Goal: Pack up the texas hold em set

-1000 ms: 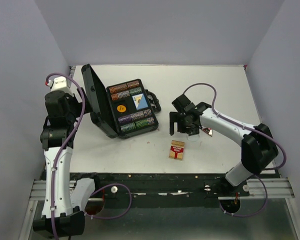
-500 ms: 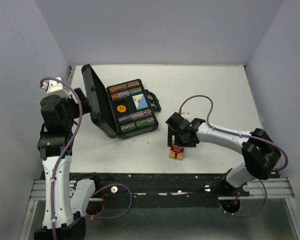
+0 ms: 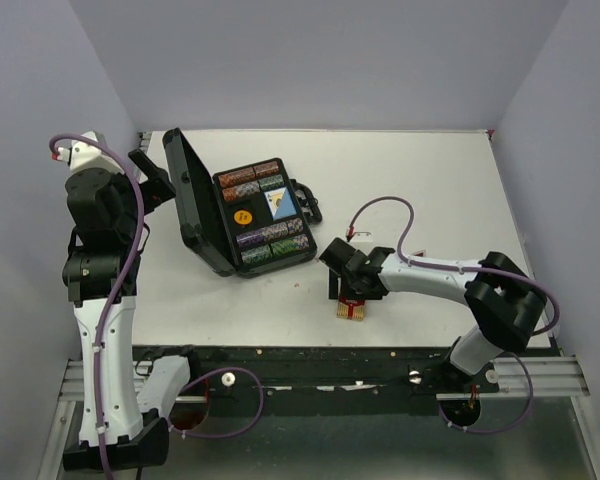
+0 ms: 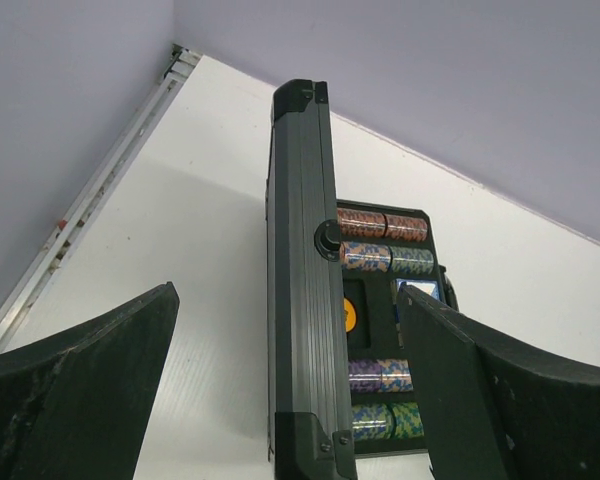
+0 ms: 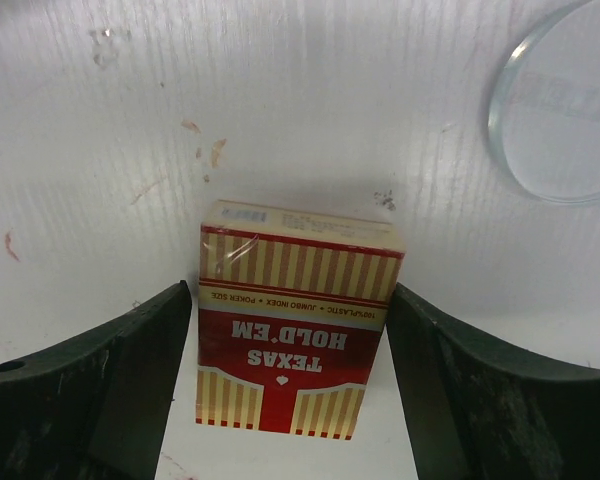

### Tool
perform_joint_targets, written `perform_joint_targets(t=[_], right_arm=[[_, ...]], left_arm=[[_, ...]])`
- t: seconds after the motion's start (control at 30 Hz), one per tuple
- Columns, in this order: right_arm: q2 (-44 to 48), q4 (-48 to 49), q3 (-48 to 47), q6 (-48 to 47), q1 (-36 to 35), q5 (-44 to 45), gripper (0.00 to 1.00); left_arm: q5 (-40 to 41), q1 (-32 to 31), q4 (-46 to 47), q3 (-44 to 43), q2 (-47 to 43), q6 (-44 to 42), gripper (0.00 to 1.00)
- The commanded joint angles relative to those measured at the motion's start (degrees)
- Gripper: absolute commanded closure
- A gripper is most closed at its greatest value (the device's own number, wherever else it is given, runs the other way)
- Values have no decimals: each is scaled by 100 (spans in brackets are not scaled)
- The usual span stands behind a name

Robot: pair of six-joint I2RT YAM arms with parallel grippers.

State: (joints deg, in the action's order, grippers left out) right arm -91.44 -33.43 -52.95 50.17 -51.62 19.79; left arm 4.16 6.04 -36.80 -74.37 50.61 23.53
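The black case [image 3: 228,262] lies open at the table's left, its lid [image 3: 190,195] standing upright. Rows of multicoloured chips [image 3: 273,238], a blue deck [image 3: 283,204] and an orange button [image 3: 243,214] sit in it. The red deck [image 3: 354,310] lies flat on the table near the front edge. My right gripper [image 3: 346,290] is open and low over the deck, one finger on each side of it [image 5: 295,330], not touching. A clear round button [image 5: 565,110] lies just beyond it. My left gripper [image 3: 152,178] is open, raised left of the lid, whose edge [image 4: 305,280] shows between the fingers.
The case's handle [image 3: 308,203] sticks out on its right side. A rail [image 4: 100,190] runs along the table's left edge by the wall. Small red specks [image 5: 205,150] mark the white surface near the deck.
My right gripper has moved left and toward the front edge, coming down over the red deck. My left arm has risen.
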Motion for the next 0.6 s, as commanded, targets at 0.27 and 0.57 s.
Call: perform_joint_targets(t=[0.27,0.57], right_arm=[[21,108,689,406,-349,526,35],[328,223,207,-666,-332,341,65]], left_arm=[[357,28,400,27,-341,21,1],[770,37,639,107,-385,-59,1]])
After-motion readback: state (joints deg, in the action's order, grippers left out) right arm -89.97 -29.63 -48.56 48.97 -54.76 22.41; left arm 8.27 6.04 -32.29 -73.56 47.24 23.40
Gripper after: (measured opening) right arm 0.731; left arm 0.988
